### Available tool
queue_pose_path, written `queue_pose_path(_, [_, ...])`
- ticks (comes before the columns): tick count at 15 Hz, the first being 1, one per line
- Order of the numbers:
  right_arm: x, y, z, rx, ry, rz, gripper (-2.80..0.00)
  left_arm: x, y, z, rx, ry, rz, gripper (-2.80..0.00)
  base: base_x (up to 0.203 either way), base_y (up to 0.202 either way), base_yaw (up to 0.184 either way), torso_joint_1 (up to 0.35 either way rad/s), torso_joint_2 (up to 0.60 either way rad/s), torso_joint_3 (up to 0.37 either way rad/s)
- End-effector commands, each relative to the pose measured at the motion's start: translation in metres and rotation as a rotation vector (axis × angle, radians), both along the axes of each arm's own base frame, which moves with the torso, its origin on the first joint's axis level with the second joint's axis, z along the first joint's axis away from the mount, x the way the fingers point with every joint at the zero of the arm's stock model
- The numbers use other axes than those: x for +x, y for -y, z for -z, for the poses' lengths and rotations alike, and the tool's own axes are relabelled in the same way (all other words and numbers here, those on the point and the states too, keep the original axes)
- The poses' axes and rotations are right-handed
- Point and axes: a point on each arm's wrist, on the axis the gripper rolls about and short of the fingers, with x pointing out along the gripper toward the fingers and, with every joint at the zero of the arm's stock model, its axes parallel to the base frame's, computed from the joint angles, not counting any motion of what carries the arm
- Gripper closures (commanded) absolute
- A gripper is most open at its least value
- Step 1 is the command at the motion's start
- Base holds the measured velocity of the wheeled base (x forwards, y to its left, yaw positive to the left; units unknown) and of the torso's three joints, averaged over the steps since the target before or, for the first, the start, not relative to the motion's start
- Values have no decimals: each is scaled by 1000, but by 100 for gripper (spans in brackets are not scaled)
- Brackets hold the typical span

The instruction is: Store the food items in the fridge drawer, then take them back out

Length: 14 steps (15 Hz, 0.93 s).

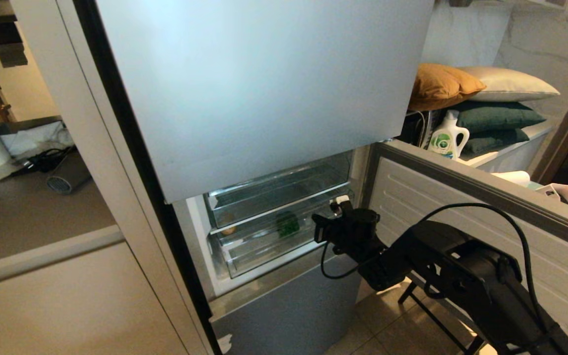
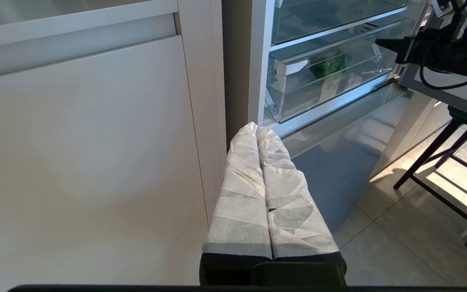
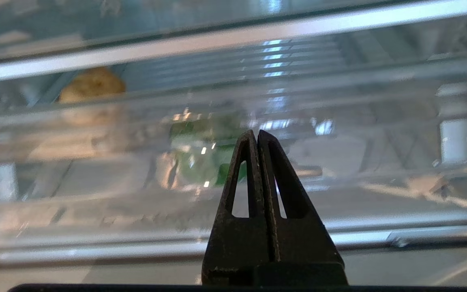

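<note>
The fridge drawer (image 1: pixel 264 241) sits in the open lower compartment of the fridge, a clear plastic bin under a second clear bin (image 1: pixel 274 190) that looks bare as far as can be seen through its walls. Both food items lie inside the lower bin. The bell pepper (image 1: pixel 288 225) rests on the ribbed floor toward the middle of the drawer, dark green and glossy behind the transparent front wall. The potato (image 1: pixel 228 230) lies near the drawer's left end, close to the left side wall and well apart from the pepper. In the right wrist view the potato (image 3: pixel 91 83) shows pale tan toward the back of the bin, and the pepper (image 3: pixel 201 158) shows nearer the front wall, partly blurred by reflections.

The right gripper (image 1: pixel 336 206) is at the right end of the drawer's front edge, its black fingers (image 3: pixel 266 178) pressed together with nothing between them. Whether the tips touch the plastic cannot be told. The lower fridge door (image 1: pixel 461 222) stands swung open to the right, behind the arm.

The left gripper (image 2: pixel 258 129) hangs low beside the beige cabinet door (image 2: pixel 87 142), well apart from the fridge, its paper-wrapped fingers (image 2: pixel 241 190) closed flat against each other and empty.
</note>
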Motion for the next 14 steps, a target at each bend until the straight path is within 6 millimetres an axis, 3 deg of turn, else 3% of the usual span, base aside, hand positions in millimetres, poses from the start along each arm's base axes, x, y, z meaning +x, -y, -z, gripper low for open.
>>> queue_pose_path(1, [3, -2, 1, 8, 18, 3, 0, 1, 0, 3, 0, -10, -1, 0, 0, 0, 0, 0, 0, 0])
queue_pose_path(14, [12, -12, 3, 35, 73, -5, 0, 1, 0, 3, 0, -11, 1, 0, 0, 0, 0, 0, 0, 0])
